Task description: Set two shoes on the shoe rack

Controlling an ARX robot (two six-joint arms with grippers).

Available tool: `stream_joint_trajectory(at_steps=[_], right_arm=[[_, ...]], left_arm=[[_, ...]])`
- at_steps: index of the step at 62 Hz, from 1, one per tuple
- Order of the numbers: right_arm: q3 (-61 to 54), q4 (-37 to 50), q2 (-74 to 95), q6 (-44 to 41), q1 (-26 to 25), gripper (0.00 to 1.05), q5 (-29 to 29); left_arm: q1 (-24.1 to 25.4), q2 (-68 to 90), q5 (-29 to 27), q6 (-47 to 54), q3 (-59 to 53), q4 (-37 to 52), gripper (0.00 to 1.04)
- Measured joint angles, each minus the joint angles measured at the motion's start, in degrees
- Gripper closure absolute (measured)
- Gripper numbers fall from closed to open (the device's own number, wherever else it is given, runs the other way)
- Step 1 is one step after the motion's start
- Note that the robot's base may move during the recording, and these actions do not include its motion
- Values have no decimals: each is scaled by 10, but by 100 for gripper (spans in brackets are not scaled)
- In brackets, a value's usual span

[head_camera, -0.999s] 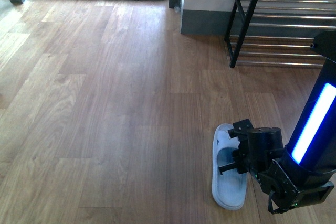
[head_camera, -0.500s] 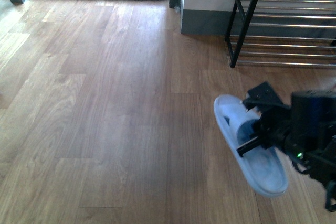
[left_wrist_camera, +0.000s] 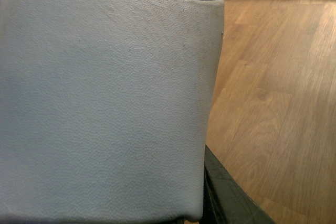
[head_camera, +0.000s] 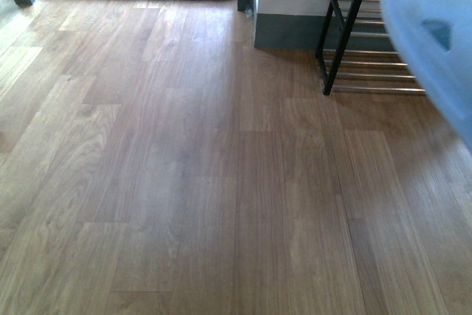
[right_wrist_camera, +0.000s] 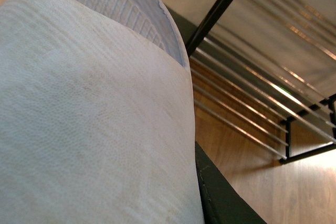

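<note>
At the right of the front view, a pale blue slide [head_camera: 435, 42] hung blurred, aloft before the shoe rack [head_camera: 339, 53]. Left wrist view: a second slide [left_wrist_camera: 105, 93] lay against the left gripper [left_wrist_camera: 226, 198]; whether it was gripped could not be told. Right wrist view: the right gripper [right_wrist_camera: 218, 198] held the pale blue slide by its strap, near the rack's rods.

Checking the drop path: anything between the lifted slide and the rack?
Nothing visible. The slide is up in the air, close in front of the rack. In the right wrist view only open air lies between them, and no other shoe shows on the tiers in view.
</note>
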Motion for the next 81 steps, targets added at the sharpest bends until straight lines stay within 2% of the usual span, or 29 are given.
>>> stream_joint_trajectory(at_steps=[11,20,81], right_arm=[[-40,-132,-222,18,0,103,-23],[-39,-136,-263,25,0,103,-24],[-45,-140,-261,28,1,103,-24]], left_arm=[[0,0,0,0,0,0,103],[0,0,0,0,0,0,103],[1,-1,-2,0,-1,0,103]])
